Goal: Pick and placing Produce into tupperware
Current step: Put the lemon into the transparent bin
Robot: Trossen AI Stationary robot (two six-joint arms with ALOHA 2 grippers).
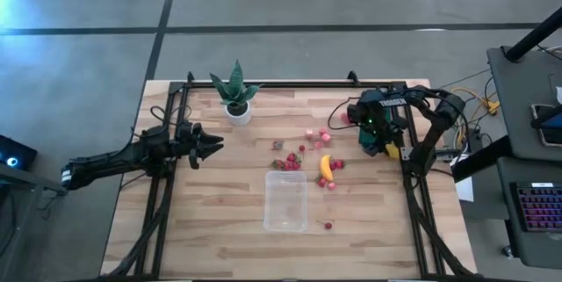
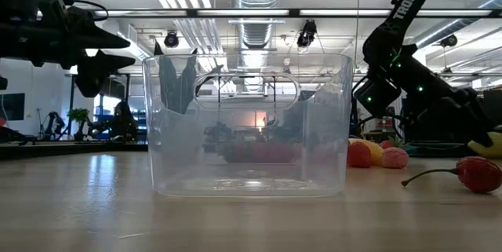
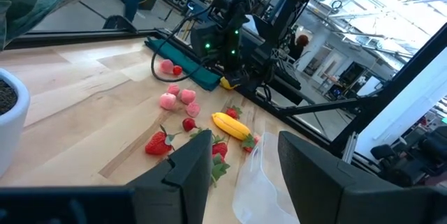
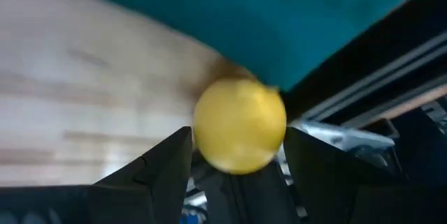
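The clear tupperware [image 2: 247, 126] fills the middle of the low view, nothing inside it; from above it sits on the near middle of the wooden surface [image 1: 211, 220]. Only the right wrist view shows the round yellow fruit [image 4: 239, 125] sitting between the right gripper [image 4: 237, 161] fingers, which stand apart on either side of it; whether they press it I cannot tell. From above that gripper is at the right edge, over a dark green rectangle [image 1: 373, 137], and the fruit is only a yellow speck. The left wrist view shows the banana [image 3: 231, 125] and scattered red and pink berries [image 3: 176, 100] beyond the left gripper [image 3: 244, 165], its fingers parted and holding nothing. Low down, most berries are hidden behind the tub. A potted plant [image 1: 234, 96] stands at the far edge; ceiling lights and ducts run overhead.
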